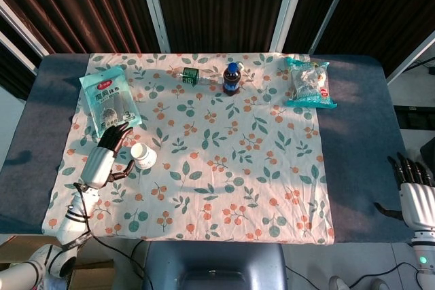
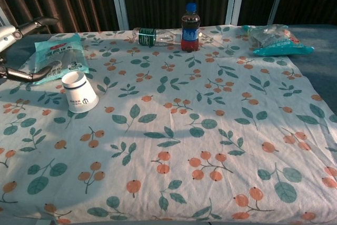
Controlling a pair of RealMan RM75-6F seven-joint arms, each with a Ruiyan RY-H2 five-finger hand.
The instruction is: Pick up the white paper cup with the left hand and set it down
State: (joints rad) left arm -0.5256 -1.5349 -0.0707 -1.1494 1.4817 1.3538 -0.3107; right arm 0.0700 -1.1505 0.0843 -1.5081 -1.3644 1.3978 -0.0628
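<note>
The white paper cup (image 1: 143,155) (image 2: 79,92) stands upside down on the flowered cloth at the left, with nothing holding it. My left hand (image 1: 105,155) (image 2: 23,51) is just left of the cup, a short gap apart, fingers spread and empty. In the chest view only its fingers (image 2: 41,23) show at the left edge. My right hand (image 1: 416,191) rests off the table's right front corner, fingers extended, holding nothing.
A teal snack packet (image 1: 109,102) lies behind the left hand. A clear bottle lying on its side (image 1: 187,74) and an upright cola bottle (image 1: 232,78) are at the back. Another snack bag (image 1: 309,83) lies back right. The cloth (image 1: 231,188) covers a dark table.
</note>
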